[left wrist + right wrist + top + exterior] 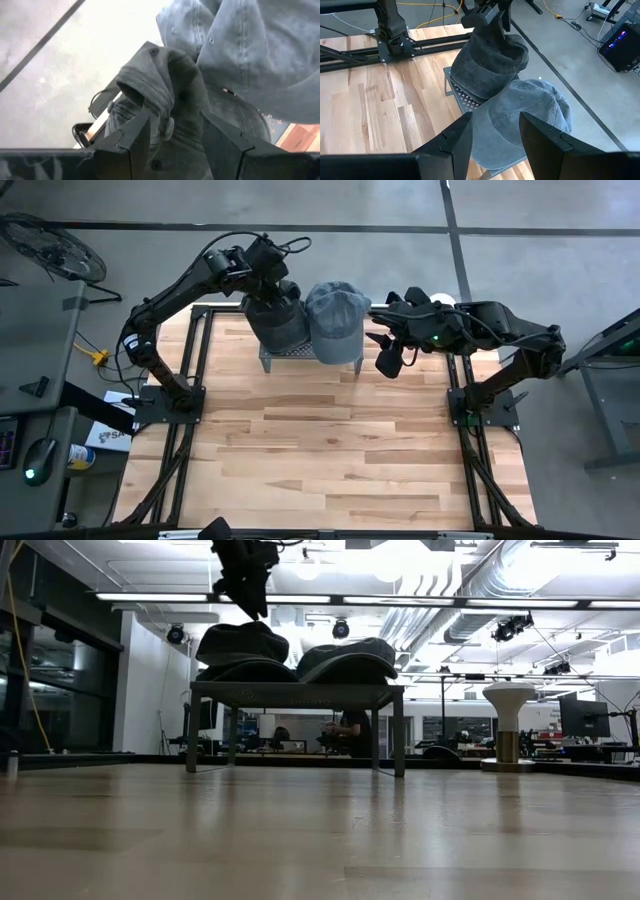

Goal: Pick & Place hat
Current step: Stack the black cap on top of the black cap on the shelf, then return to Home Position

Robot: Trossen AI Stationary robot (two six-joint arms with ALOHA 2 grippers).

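Observation:
A dark grey cap (276,322) (487,65) and a lighter blue-grey cap (335,322) (520,122) sit side by side on a small metal rack (290,353) (300,695) at the table's far edge. My left gripper (272,292) (489,20) is above the dark cap, part open over its bunched cloth. My right gripper (495,137) (378,338) is open. It hovers just to the right of the blue-grey cap and above it, touching nothing. In the low view both caps rest brim-down on the rack top. My left gripper is about to pinch a bunched fold of the dark cap's crown (175,100), next to the strap opening (132,92), between its two fingers (135,140). It comes from above, pointing down. The cloth peaks up toward the fingers (495,37), and the cap's lower rim stays on the rack.
The rack stands on thin legs with a gap beneath it (300,740). A white mushroom-shaped stand (508,720) is at the far right. The wooden tabletop (320,450) stretches bare toward the near edge. People and desks show in the room behind.

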